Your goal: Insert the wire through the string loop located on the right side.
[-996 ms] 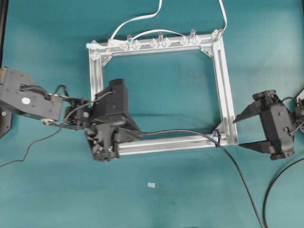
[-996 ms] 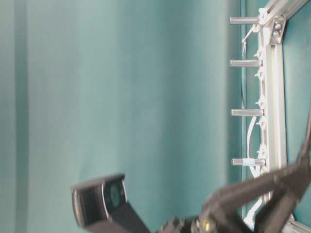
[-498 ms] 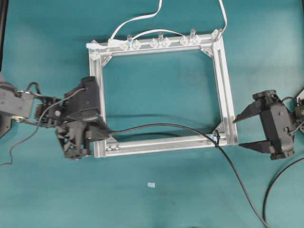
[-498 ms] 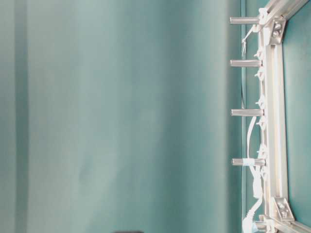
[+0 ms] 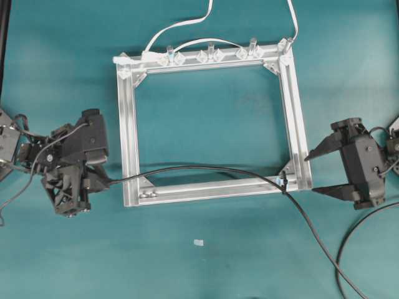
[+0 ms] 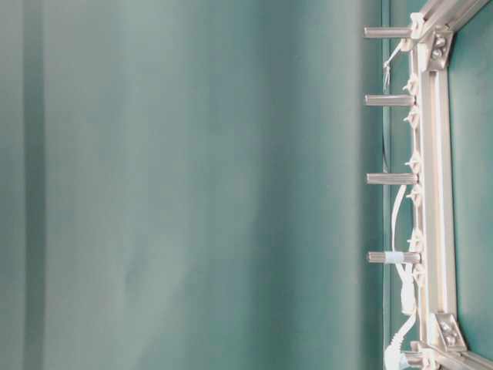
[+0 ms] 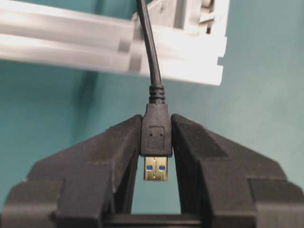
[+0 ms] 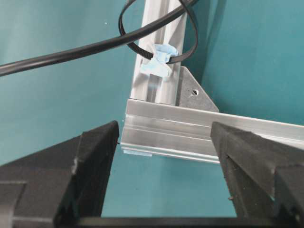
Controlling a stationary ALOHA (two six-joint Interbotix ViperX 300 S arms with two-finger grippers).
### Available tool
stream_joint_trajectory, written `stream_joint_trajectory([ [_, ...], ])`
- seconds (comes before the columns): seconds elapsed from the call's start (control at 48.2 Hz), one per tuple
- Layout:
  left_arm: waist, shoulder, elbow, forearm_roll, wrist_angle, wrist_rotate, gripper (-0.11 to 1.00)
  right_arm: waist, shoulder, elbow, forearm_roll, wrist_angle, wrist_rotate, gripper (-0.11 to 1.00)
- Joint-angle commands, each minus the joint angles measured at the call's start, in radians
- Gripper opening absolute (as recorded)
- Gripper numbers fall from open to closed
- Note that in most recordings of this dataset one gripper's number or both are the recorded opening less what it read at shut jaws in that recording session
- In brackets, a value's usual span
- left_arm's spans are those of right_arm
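**Cable threaded through the loop, plug held at lower left**

The left gripper (image 5: 93,180), at the lower left of the overhead view, has its fingers (image 7: 116,152) clenched on the black plug (image 7: 156,135) of the wire (image 5: 206,169), the gold metal tip pointing back between them. From there the wire runs rightward over the bottom rail of the aluminium frame (image 5: 128,131) to its lower right corner, where the right wrist view shows it passing through the string loop (image 8: 156,35), a thin black ring tied with a scrap of light-blue tag (image 8: 159,59). Past the corner it trails off toward the bottom right edge across the teal counter (image 5: 199,268). The right gripper (image 5: 318,171) sits just right of that corner, fingers (image 8: 90,156) released and spread wide, holding nothing.

The wire looks light and limp along its length: it bows and sags under its own weight and would buckle if pushed. The moulded plug is the one stiff part, with flat sides that suit a pinch, so it is the sensible place to hold; the ribbed collar just behind it would be second best. The smooth jacket should slide easily through the string. The loop itself seems flimsy, so a hard tug could probably pull it askew or snag the plug's shoulder against it.
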Motion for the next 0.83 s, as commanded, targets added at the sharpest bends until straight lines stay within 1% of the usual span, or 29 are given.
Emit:
stream_joint_trajectory([
  [0.0,-0.015,-0.008,-0.005,-0.002,0.011,-0.015,0.22,0.003,-0.002,-0.008,-0.002,-0.009,0.0,0.85],
  [0.208,-0.025,-0.006,-0.008,-0.002,0.02,-0.026,0.22,0.003,-0.002,-0.008,-0.002,-0.009,0.0,0.85],
  [0.726,-0.025,-0.006,-0.002,-0.002,0.038,-0.02,0.23,0.003,0.0,-0.008,-0.002,-0.009,0.0,0.85],
  [0.747,-0.025,-0.006,0.0,-0.002,0.041,-0.02,0.25,0.003,-0.002,-0.008,-0.002,-0.009,0.0,0.85],
  [0.809,-0.025,-0.006,0.0,-0.002,0.049,-0.02,0.42,0.003,-0.002,-0.008,-0.002,-0.009,-0.002,0.85],
])
